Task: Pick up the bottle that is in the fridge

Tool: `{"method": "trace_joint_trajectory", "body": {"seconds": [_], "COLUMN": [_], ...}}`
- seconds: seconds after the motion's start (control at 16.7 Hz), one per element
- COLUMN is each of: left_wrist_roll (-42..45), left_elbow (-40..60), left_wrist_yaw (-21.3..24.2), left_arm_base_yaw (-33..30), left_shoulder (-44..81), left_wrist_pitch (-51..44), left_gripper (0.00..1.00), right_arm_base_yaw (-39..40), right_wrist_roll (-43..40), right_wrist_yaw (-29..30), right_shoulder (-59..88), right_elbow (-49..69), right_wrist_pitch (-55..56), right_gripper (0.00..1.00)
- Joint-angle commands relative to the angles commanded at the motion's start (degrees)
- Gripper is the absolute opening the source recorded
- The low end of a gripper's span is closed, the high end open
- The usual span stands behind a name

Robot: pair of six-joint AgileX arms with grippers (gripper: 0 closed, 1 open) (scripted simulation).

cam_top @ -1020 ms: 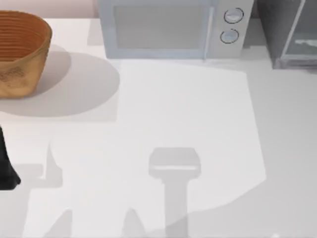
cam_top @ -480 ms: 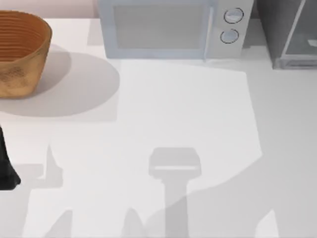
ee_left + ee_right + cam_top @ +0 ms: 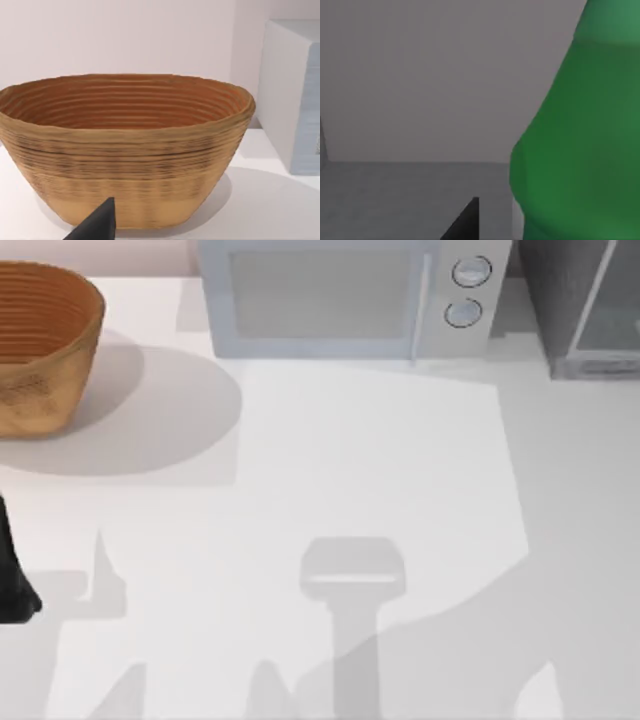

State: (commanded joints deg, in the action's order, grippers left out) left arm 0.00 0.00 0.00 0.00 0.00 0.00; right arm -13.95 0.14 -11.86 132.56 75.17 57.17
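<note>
The bright green bottle point(image 3: 580, 150) looms very close in the right wrist view, standing on the fridge's grey inner floor point(image 3: 395, 200) before a plain grey back wall. One dark fingertip point(image 3: 467, 220) of my right gripper pokes in beside the bottle, a small gap away from it. From above, the fridge point(image 3: 580, 300) is the dark grey cabinet with a pale door panel at the table's back right corner. My left arm stays parked at the left; one of its dark fingertips point(image 3: 100, 222) points at the basket.
A woven brown basket point(image 3: 40, 340) stands at the back left. A light grey microwave point(image 3: 340, 300) with two round knobs sits at the back centre, beside the fridge. A black tapered shape point(image 3: 12, 570) lies at the table's left edge.
A broad shadow has spread across the table's lower right over the last second. Basket, microwave and the black shape have not moved.
</note>
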Motion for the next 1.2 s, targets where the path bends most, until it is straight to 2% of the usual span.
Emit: {"method": "trace_joint_trajectory", "body": {"seconds": [0.42,1.02,1.2], "left_wrist_roll": [0.0,0.0,0.0], "left_elbow": [0.0,0.0,0.0], "left_wrist_yaw": [0.0,0.0,0.0], "left_arm_base_yaw": [0.0,0.0,0.0], "left_shoulder": [0.0,0.0,0.0], "left_wrist_pitch": [0.0,0.0,0.0], "left_gripper": [1.0,1.0,1.0], "right_arm_base_yaw": [0.0,-0.2,-0.2], "right_wrist_roll": [0.0,0.1,0.1], "right_wrist_yaw": [0.0,0.0,0.0], "right_shoulder": [0.0,-0.2,-2.6], "right_elbow": [0.0,0.0,0.6], "right_wrist_pitch": [0.0,-0.2,-3.2], "right_gripper": [0.02,0.0,0.0]}}
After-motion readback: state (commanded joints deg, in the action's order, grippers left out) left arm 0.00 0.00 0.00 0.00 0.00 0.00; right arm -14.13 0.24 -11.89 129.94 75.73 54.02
